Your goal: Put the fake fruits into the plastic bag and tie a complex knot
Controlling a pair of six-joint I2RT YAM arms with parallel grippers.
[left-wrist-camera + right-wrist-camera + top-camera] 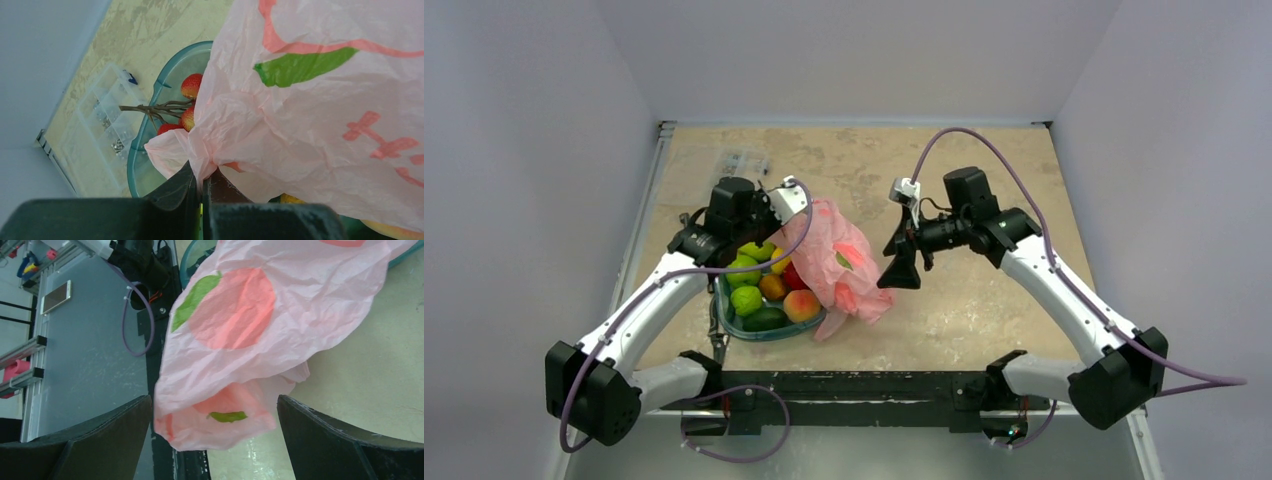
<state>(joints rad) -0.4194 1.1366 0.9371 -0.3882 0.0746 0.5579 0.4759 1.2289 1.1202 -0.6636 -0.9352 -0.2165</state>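
Your left fingers (196,176) are pinched tight on a bunched fold of the plastic bag (839,262), holding it up above the far side of the teal tub (769,335). From that pinch the pink bag drapes down across the tub's right rim, and its lower end comes down just right of the tub.

The fruits (746,298) sit in the tub. There are green ones on its left side, a peach and a red one nearer the bag, and a dark green one at the near rim. In the left wrist view, red berries on a brown twig (186,102) show inside the tub, right beside the bag's edge.

Your right fingers (901,268) are spread wide, right of the tub and just beside the bag. In the right wrist view the bag's crumpled lower end sits between them, and you cannot tell whether either finger touches it.

A clear compartment box (742,160) lies on the surface (984,310) beyond the tub's far side, close to it.
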